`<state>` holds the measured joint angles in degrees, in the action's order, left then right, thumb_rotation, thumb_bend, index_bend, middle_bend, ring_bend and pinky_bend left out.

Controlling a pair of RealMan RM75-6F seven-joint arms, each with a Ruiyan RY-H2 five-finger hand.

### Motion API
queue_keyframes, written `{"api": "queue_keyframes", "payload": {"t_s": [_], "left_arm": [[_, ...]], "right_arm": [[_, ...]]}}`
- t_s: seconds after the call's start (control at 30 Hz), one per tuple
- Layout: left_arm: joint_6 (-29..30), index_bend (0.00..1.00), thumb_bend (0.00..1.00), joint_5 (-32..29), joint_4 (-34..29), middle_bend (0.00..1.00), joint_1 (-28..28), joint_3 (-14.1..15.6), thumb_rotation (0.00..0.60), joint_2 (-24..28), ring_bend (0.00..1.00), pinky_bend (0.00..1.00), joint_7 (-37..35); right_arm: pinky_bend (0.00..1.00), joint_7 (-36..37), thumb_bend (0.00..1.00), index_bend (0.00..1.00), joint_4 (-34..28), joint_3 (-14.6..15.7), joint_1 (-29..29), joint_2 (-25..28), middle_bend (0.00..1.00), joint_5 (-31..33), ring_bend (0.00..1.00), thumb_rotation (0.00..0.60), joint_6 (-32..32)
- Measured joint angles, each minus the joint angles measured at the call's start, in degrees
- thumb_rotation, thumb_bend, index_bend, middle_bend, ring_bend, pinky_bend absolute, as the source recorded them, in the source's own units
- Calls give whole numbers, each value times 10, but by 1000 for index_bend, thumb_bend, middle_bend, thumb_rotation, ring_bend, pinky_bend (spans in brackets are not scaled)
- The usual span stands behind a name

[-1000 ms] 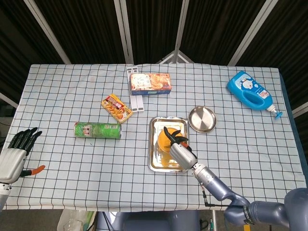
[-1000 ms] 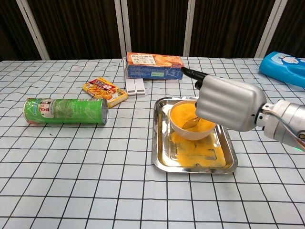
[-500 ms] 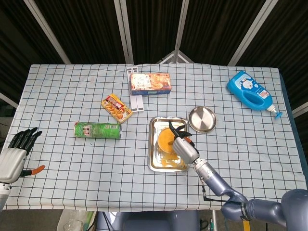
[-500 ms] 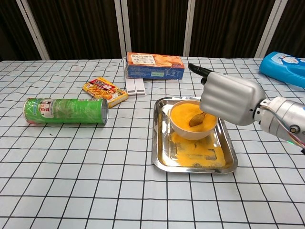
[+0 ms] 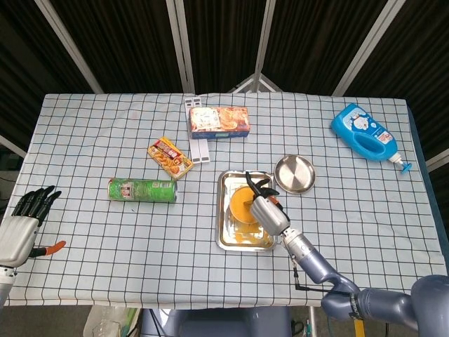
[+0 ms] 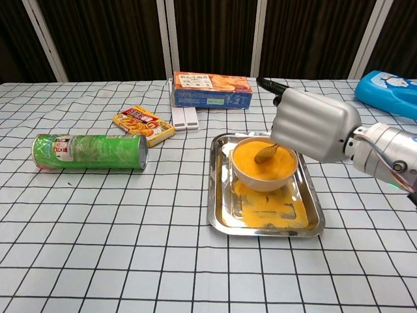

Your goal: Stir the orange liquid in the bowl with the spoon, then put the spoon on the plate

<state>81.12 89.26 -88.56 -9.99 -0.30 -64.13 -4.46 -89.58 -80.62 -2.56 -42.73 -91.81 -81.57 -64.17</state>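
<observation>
Most of the right hand's fingers are hidden behind its grey shell in the chest view, yet the spoon (image 6: 264, 154) juts out from under it, so the right hand (image 6: 315, 124) evidently grips the handle. The left hand (image 5: 21, 223) rests idle at the left table edge, fingers loosely together, grasping nothing.

The spoon's coated tip sits at the surface of the orange liquid in the bowl (image 6: 264, 165), which stands in the spill-stained steel tray (image 6: 221, 222). Stirring well likely means small, slow circles clear of the rim.

Beyond, just beside the tray, waits the plate (image 5: 295, 173).
</observation>
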Motion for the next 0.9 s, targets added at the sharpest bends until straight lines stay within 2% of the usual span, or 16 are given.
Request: {"api": "queue_keyframes", "payload": {"t_s": [0.47,0.67,0.9], "left_arm": [[5,0,0,5,1,0,1,1,600,0,0,0,0],[6,0,0,4,1,0,2,1,600,-1,0,0,0],[4,0,0,3,1,0,1,1,600,-1,0,0,1]], "right_arm": [[0,-30,705,829,-91,17,9,39,711,-14,390,600,-4],[0,-41,705,829,-106,25,15,51,711,-14,390,600,-1],[0,-39,706,829,-94,31,21,50,711,-9,390,600,4]]}}
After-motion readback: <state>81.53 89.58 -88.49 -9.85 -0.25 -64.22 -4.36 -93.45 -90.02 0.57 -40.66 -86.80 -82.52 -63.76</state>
